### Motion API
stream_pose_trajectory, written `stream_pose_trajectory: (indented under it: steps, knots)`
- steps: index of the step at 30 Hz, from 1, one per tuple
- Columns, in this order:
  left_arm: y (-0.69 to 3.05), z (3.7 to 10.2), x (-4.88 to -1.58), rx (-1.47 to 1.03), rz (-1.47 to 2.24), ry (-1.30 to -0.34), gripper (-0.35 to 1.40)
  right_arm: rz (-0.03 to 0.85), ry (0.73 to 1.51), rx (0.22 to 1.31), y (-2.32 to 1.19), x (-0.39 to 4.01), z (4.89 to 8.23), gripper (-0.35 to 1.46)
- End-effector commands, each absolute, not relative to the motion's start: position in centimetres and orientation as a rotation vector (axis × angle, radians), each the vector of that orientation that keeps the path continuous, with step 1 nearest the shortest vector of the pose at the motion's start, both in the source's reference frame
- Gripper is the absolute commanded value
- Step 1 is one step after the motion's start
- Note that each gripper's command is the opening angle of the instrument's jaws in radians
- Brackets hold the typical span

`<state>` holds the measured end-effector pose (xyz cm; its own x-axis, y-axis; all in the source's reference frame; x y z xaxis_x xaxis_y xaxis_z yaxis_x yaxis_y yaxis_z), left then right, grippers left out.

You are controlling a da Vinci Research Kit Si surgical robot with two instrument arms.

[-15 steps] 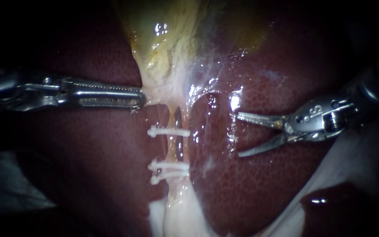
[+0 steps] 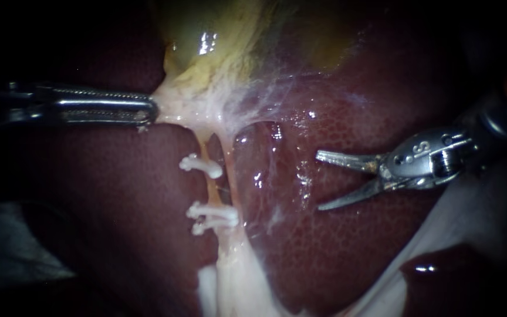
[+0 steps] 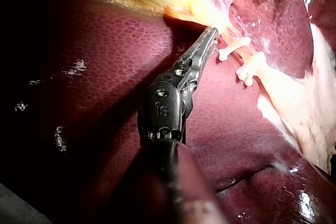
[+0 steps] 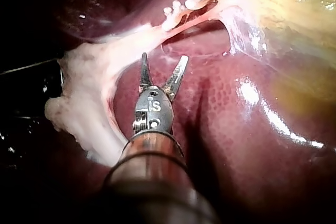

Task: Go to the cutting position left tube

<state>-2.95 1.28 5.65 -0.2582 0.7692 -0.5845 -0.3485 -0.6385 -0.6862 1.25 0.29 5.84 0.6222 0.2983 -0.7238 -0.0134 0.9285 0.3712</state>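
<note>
The left instrument [image 2: 149, 111] has pulled the gallbladder [image 2: 218, 56] and clips [image 2: 205, 168] leftward.

Gallbladder [image 2: 218, 35] runs off the top edge. Left instrument's [image 2: 149, 111] jaw tips vanish in the tissue [image 2: 176, 108] they grip; its shaft fades at far left, right instrument's [image 2: 319, 181] at upper right.

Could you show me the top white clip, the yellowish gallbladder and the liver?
Upper clip [image 2: 202, 167], endoscope view: middle of its white bar.
Gallbladder [image 2: 224, 58], endoscope view: its yellowish wall.
Liver [image 2: 347, 252], endoscope view: bare dark-red surface.
</note>
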Motion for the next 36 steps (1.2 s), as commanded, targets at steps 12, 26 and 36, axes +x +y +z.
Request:
stream_pose_trajectory:
  steps: [12,26,36]
  knots:
    - [1.29,5.65,-2.98,-1.248,1.961,-0.549,-0.35,0.206,0.943,0.478,-0.12,1.95,6.2,1.44]
    - [1.26,5.59,-3.0,-1.246,1.959,-0.546,-0.35,0.23,0.954,0.559,-0.16,2.29,6.67,1.44]
    - [1.25,5.59,-3.0,-1.245,1.959,-0.545,-0.35,0.207,0.958,0.596,-0.09,2.31,7.05,1.44]
